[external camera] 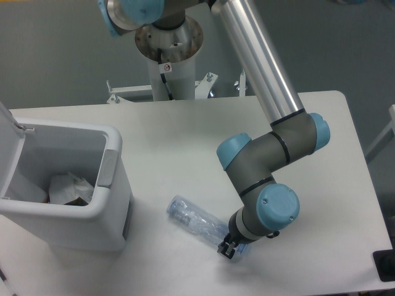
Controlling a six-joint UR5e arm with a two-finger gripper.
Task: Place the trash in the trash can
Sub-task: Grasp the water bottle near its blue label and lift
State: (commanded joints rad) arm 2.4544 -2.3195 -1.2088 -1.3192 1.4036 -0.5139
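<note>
i saw the gripper (227,248) down on the bottle (199,222)'s right end, jaws seemingly closed around it; bottle lay on the table (185,142) right of the bin (74,185), carton (69,187) inside.

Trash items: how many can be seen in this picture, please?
2. The crumpled carton lies inside the trash can; the crushed bottle lies on the table, at the gripper. More could be hidden inside.

The arm is bent sharply at the wrist and reached down low. The gripper (227,248) is pointed downward, its jaws closed.
</note>
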